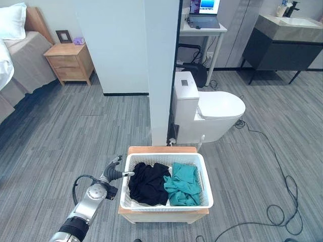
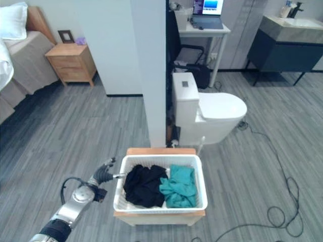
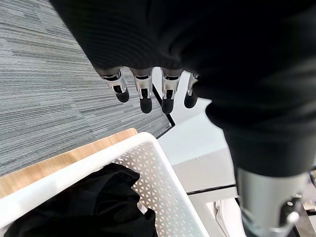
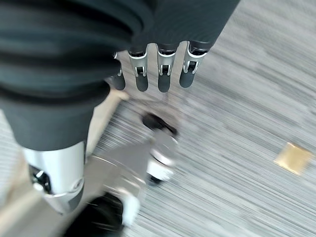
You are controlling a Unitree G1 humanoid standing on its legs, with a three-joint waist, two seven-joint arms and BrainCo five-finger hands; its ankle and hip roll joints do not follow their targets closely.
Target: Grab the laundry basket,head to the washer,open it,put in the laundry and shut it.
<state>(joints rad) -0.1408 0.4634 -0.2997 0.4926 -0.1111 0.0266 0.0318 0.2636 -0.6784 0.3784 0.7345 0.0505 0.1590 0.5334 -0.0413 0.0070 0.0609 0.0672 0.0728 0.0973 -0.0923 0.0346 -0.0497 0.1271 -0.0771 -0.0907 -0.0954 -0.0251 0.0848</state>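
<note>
One white laundry basket, two garments inside, is flanked at its rim by the left hand, fingers relaxed; right hand likewise relaxed

Grey wood-grain plank floor runs across the whole frame. In the upper left stands a bed with a white pillow, and beside it a light wooden nightstand carrying a small framed picture. A white partition wall fills the upper centre, with a white toilet (lid down) just right of it. Behind the toilet, a white desk holds an open laptop. A dark vanity with a pale basin occupies the upper right.
</note>
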